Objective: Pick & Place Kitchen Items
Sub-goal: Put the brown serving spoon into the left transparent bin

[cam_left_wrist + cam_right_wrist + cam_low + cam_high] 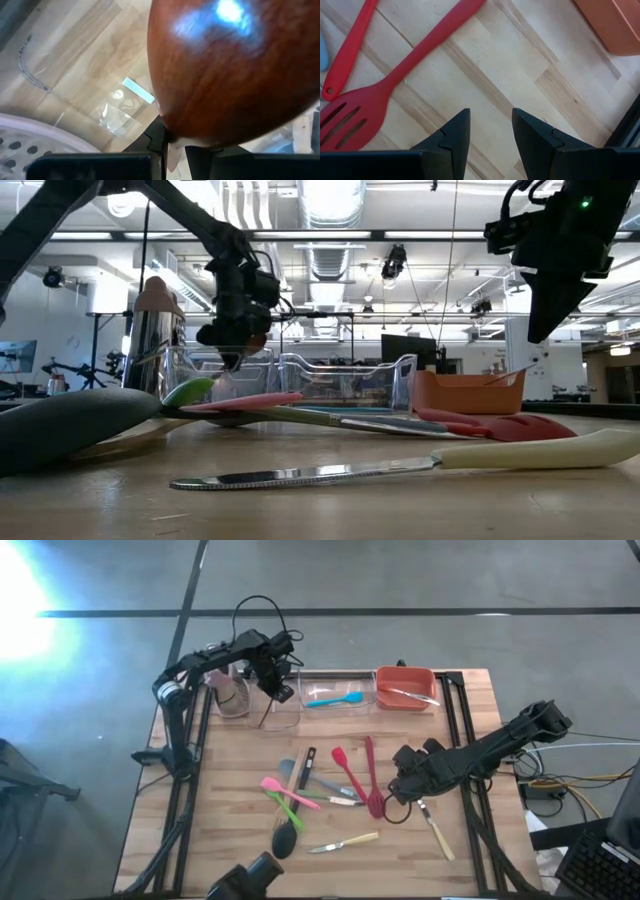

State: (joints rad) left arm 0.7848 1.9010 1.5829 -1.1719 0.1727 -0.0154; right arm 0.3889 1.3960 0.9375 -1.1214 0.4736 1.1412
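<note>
My left gripper (pixel 272 675) is at the far left, over a clear bin (pixel 283 718), shut on a brown wooden utensil (pixel 235 70) whose broad head fills the left wrist view. My right gripper (pixel 400 785) is open and empty well above the table, beside a red slotted spatula (pixel 355 112); its fingertips show in the right wrist view (pixel 490 130). Pink (pixel 285 790), green (pixel 283 805) and red (pixel 345 768) spatulas, a black ladle (pixel 287 835) and pale-handled knives (pixel 345 842) lie flat on the table. A blue spatula (pixel 335 699) lies in the middle clear bin. My left gripper pinches the wooden utensil between its two fingers at the narrow end of the broad head (pixel 172 139). The head stands up from the fingertips toward the wrist camera, over the clear bin's floor (pixel 100 95). I cannot tell whether the utensil touches the bin.
A pink-topped rack (pixel 228 692) stands left of the clear bins. A red-orange bin (pixel 405 675) with a utensil in it stands at the far right. A second knife (pixel 437 830) lies near my right gripper. Bare wood lies along the near edge.
</note>
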